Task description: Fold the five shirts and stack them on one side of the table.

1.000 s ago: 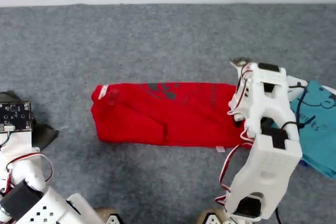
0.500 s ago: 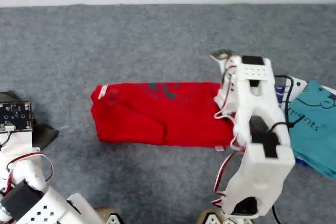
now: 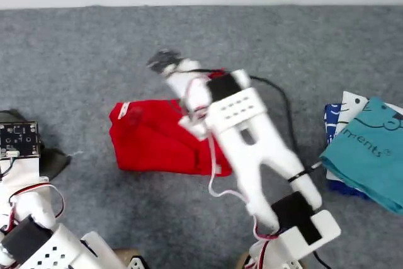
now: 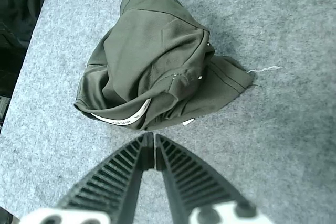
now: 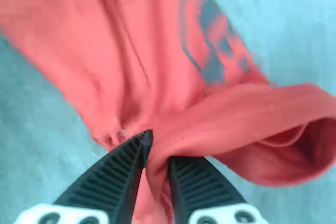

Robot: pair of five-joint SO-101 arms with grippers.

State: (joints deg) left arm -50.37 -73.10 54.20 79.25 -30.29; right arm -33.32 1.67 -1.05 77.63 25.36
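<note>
- Two ribbed black fingers [image 5: 118,171] of the right gripper [image 5: 156,145] are pinched shut on a fold of the red shirt [image 5: 131,61], soft cloth with a dark print. A loop of its hem is bunched beside them.
- From the high view the right gripper [image 3: 165,63] is seen blurred, over the shirt. The white arm [image 3: 252,149] is stretched diagonally from the near table edge across the cloth.
- The red shirt [image 3: 148,140] is laid mid-table, long axis side to side. Its right part is hidden under the arm.
- The left gripper [image 4: 154,141] is closed on nothing and held above a crumpled dark olive shirt [image 4: 152,66] on the grey felt table [image 4: 294,129].
- A folded teal shirt [image 3: 371,155] is stacked on a blue-and-white shirt [image 3: 335,118] at the right edge, and is partly cut off.
</note>
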